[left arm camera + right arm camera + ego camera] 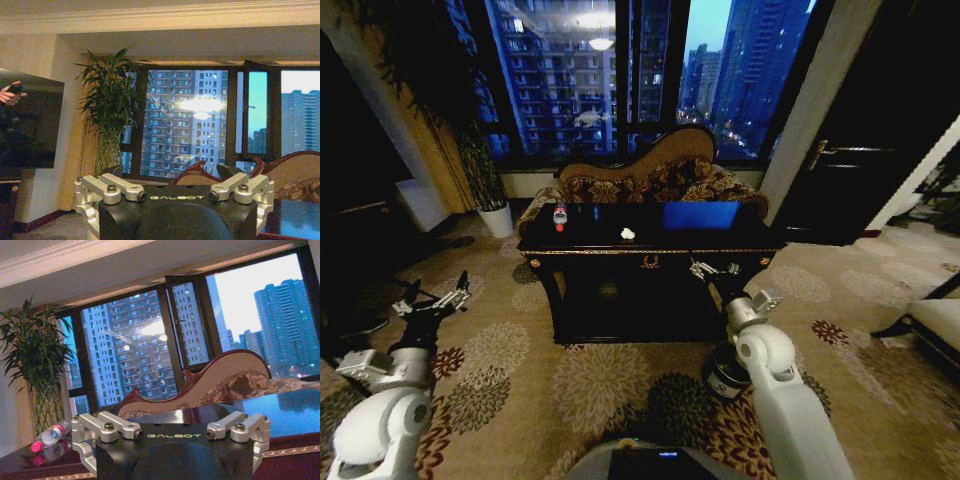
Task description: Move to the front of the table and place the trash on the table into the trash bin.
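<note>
Tabletop (590, 240): bottle (560, 216) far-left, paper wad (627, 234) mid | sofa (650, 180) behind | bin (725, 372) on floor beside right arm | right tool (713, 269) wide at front edge | left tool (432, 299) wide, well apart

White rounded arms; black end effector bodies marked GALBOT, silver linkages.

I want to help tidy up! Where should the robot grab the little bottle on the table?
Probably around its clear middle. The bottle lies on its side near the table's left end, red cap pointing off the edge, so coming down from above with the fingers across its round body looks easiest. The left gripper, open, is held level off to the table's left, higher than its top.
</note>
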